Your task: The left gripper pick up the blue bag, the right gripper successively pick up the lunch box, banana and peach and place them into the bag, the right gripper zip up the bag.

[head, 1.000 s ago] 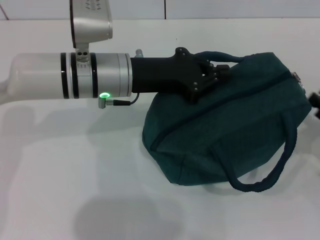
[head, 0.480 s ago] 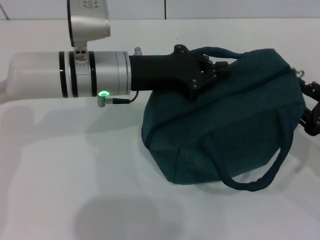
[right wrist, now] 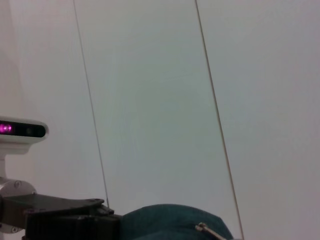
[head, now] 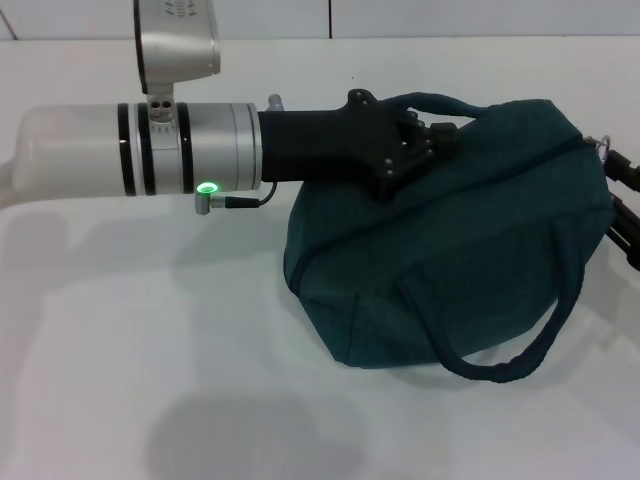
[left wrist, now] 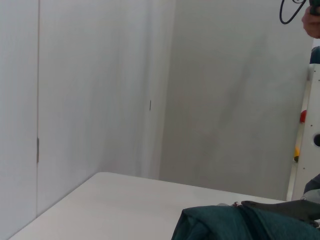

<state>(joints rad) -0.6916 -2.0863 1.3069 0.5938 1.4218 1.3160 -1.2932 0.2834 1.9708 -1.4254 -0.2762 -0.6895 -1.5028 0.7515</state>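
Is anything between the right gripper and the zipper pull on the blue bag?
Nothing visible. The right gripper sits at the blue bag's right end, beside the zipper pull; the left gripper holds the bag's upper edge.

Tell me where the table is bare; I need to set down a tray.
Bare table lies in front of the left arm and the blue bag. It is crowded by the bag's right end, where the right end effector sits.

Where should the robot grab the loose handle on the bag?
Probably at the low middle of the dark teal fabric bag's hanging rope-like loop handle, coming from the front. It droops clear of the bag's side there, leaving a gap for fingers. The left tool already holds the bag's upper edge.
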